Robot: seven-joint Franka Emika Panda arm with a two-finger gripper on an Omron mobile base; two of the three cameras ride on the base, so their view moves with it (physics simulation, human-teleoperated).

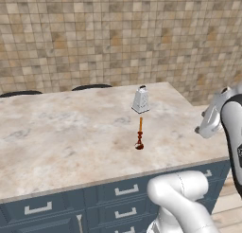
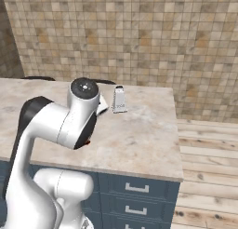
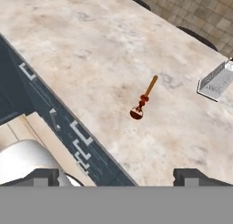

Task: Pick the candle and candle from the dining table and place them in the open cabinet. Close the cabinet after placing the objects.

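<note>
A slender dark red candle (image 1: 140, 134) stands upright on a wide beige, marble-look desk (image 1: 61, 132). The candle is a thin orange-red stick that rises from a small knob and a rounded, flared dark red foot, which rests on the stone top. It stands towards the front right part of the desk, back from the front edge. Behind it, nearer the far edge, stands a grey metal grater (image 1: 141, 100), taller and wider than the candle and set apart from it.

In the hand view, the candle (image 3: 144, 99) stands near the middle of the stone surface with open desk all round it, and the grater (image 3: 217, 81) stands at the right edge. The gripper (image 3: 116, 175) has its two dark tips spread wide apart at the bottom of that view; the jaws hold nothing and hang above the front edge of the desk, clear of the candle.

Below the stone top run dark blue drawers (image 1: 124, 192) with short silver handles. A wall of small tan and brown tiles (image 1: 118, 38) rises behind the desk. In the right base view, a wooden plank floor (image 2: 209, 167) lies to the right of the desk.
</note>
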